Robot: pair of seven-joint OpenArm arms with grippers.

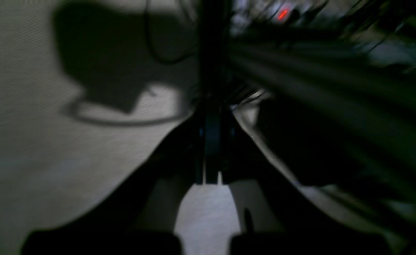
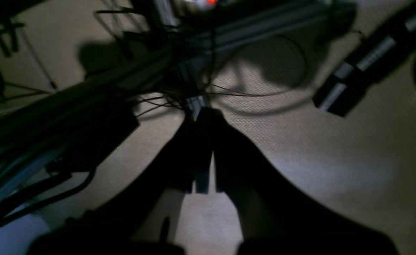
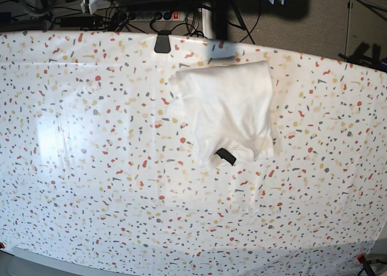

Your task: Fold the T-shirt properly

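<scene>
T-shirt (image 3: 228,111) lay folded, white back up with its black tag (image 3: 225,156) showing, on the speckled tablecloth (image 3: 91,137) in the base view. Left wrist view: left gripper (image 1: 208,177) pinched together, empty. Right wrist view: right gripper (image 2: 204,187) likewise closed, holding nothing, above carpet (image 2: 353,148).

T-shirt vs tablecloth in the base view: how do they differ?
The T-shirt is plain white with one small black tag; the tablecloth is white with coloured speckles all over. The T-shirt is a folded, slightly creased bundle near the far edge; the tablecloth lies spread flat under it. Both are white.
</scene>
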